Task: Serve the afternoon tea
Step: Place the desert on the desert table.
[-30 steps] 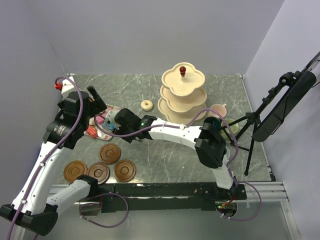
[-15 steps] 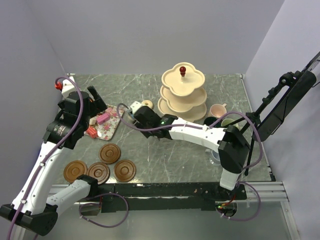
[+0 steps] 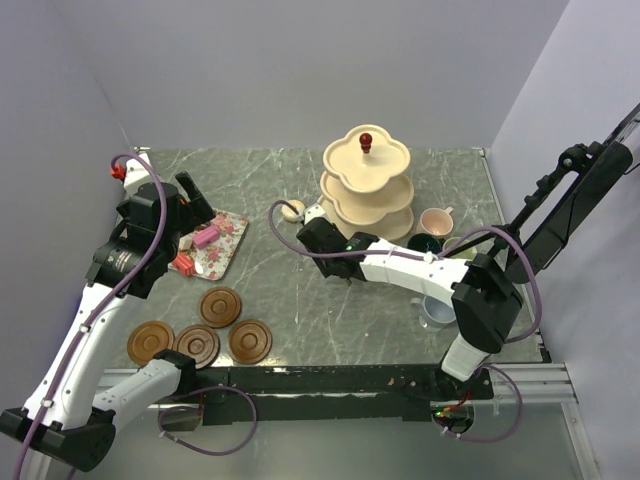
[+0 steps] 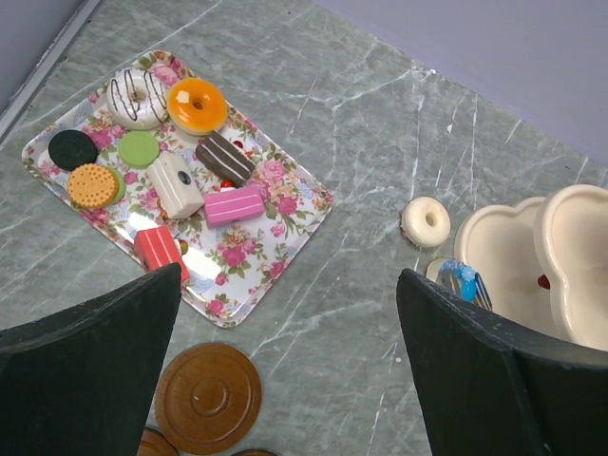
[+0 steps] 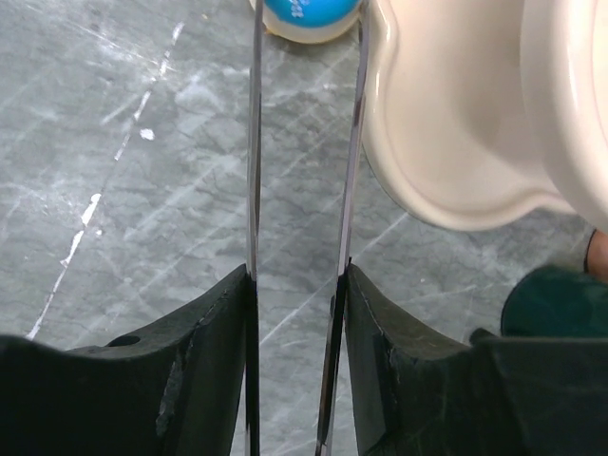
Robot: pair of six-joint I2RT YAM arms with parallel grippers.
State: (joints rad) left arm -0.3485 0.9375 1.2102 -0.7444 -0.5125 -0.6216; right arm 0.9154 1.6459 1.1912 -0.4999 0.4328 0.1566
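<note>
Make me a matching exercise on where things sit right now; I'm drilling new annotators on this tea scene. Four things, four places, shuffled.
Things:
1. orange doughnut
2. cream doughnut
3. blue-topped cake
4. brown saucers

Places:
A. between the tips of the tongs
B. on the table, near left part
C. on the floral tray
D. on the table, beside the three-tier stand

Pairs: 1-C, 2-D, 3-A, 4-B

White arm links (image 3: 395, 268), blk joints (image 3: 487, 300), purple cables (image 3: 271, 228)
</note>
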